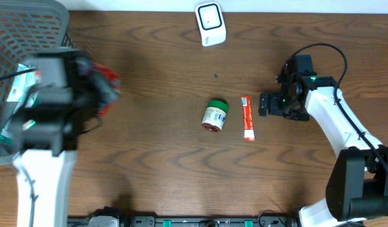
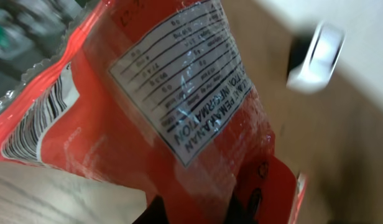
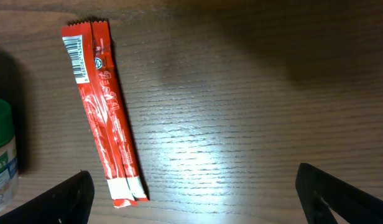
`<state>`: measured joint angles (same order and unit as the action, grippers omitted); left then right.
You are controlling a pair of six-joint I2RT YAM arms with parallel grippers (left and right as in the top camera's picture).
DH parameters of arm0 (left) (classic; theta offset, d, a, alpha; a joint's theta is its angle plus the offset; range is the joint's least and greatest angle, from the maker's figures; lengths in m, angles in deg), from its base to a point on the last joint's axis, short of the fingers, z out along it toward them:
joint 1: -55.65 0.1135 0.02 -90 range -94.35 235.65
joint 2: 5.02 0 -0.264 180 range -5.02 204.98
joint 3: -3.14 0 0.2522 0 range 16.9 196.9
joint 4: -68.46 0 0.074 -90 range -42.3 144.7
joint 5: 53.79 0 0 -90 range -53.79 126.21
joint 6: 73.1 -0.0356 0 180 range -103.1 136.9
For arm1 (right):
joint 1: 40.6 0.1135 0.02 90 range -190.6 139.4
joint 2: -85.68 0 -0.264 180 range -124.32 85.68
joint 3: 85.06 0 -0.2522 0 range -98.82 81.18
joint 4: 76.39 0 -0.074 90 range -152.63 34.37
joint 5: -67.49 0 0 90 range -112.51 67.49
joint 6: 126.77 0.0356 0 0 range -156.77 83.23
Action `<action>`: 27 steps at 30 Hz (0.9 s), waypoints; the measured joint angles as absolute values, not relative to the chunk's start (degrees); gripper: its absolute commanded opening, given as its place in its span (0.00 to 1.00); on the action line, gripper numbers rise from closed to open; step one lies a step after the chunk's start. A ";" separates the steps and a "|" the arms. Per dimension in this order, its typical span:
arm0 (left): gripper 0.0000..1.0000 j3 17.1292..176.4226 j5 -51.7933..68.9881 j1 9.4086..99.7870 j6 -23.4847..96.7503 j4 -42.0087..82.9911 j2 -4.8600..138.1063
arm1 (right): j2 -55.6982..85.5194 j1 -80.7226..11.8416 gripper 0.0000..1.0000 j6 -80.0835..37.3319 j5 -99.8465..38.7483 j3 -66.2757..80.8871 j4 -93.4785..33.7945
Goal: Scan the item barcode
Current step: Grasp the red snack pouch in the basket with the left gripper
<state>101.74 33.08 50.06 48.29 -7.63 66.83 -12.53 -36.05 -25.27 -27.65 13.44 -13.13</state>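
Red pouch [image 2: 117,168] in L tool [image 2: 198,213], scanner [image 1: 210,24] at far tabletop [image 1: 150,57] edge

red packet [image 1: 108,88] far left, blurred | jar [image 1: 214,115] near red stick [image 1: 247,118], centre | scanner [image 1: 210,24] top

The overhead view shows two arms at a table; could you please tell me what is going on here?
The left pincer is shut on a red packet, held up beside the grey basket, with its printed label and barcode towards the wrist camera. The white scanner lies at the far edge of the table, apart from the packet. The right pincer hangs open, holding nothing, beside a red stick sachet and a green-lidded jar.
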 measured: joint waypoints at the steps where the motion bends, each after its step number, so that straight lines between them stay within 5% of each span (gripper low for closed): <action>1: 0.13 100.78 33.12 47.96 48.12 -7.67 68.34 | -12.53 -36.05 0.99 -25.27 -27.65 13.44 -13.13; 15: 0.13 98.07 36.20 29.69 44.84 -4.59 94.39 | -12.53 -36.05 0.99 -25.27 -27.65 13.44 -13.15; 18: 0.27 98.07 36.20 28.07 43.11 -3.02 100.49 | -12.53 -36.05 0.99 -25.27 -27.65 13.44 -13.13; 21: 0.66 98.07 36.51 27.94 42.30 -1.64 102.59 | -12.53 -36.05 0.99 -25.27 -27.65 13.44 -13.13; 27: 0.73 98.85 36.64 28.07 39.07 -2.91 102.76 | -12.51 -36.05 0.99 -25.27 -27.67 13.44 -13.13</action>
